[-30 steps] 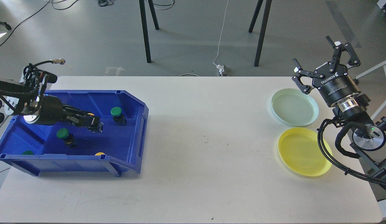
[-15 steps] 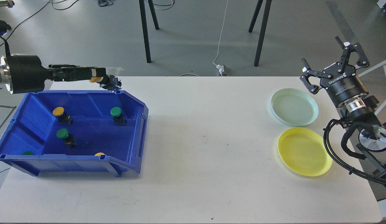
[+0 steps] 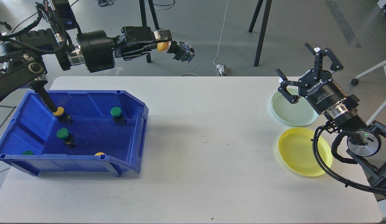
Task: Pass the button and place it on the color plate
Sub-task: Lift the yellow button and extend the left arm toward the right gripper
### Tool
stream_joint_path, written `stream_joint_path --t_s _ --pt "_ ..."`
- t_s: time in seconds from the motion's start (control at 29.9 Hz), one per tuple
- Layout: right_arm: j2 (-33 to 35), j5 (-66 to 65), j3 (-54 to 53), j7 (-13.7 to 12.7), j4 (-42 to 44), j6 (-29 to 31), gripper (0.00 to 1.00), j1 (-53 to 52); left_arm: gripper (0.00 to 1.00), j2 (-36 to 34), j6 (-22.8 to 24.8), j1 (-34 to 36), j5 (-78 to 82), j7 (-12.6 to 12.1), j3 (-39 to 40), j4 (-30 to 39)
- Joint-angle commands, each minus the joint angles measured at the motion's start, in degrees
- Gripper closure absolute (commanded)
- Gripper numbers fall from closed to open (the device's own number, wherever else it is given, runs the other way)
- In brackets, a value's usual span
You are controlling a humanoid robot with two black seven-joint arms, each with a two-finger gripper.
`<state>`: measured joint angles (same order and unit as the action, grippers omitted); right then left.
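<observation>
Head view, left gripper: clenched on the yellow button, high above the far edge of the table and a little right of the bin. It grips the button by its yellow cap, so the dark body sticks out to the right, free for the other arm to take.

Head view, button held: in the air, well clear of the table, between the bin and the plates but nearer the bin. Judged to be midway through the pass.

Head view, right gripper: fingers spread wide, holding nothing, hovering over the far right of the table above the pale green plate. It points left, toward the offered button, probably ready to receive it. Well apart from the left gripper.

Head view, blue bin: on the left of the table; it keeps the spare buttons together. Inside are two green buttons, one far right and one middle, a yellow one at far left, and two more half hidden behind the near wall.

Head view, plates: pale green plate far right, yellow plate just nearer, both bare. By colour, the yellow one is the likely target.
</observation>
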<state>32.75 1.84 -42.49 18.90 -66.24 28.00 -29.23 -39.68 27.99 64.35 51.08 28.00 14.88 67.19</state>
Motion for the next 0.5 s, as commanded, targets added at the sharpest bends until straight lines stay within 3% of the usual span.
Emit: stream_joint_path --t_s 0.0,0.1,0.2,0.47 --pt "0.1 -0.8 4.2 0.2 -2.5 0.0 0.01 -1.5 0.91 6.8 0.0 -1.9 0.0 0.0 0.1 -5.2" --pt "-0.6 -3.1 8.9 0.7 -2.4 0.0 0.01 -5.1 0.9 10.5 0.0 -3.4 0.0 0.0 0.0 -8.3" --pt "-2.8 -4.8 13.1 2.9 -1.6 0.0 0.01 -8.6 0.9 13.9 0.0 -4.6 -0.1 0.0 0.5 -10.1" --pt "-11.4 -6.5 15.8 4.3 2.2 0.0 0.01 -10.6 0.9 14.6 0.0 -4.8 -0.1 0.0 1.4 -10.7"
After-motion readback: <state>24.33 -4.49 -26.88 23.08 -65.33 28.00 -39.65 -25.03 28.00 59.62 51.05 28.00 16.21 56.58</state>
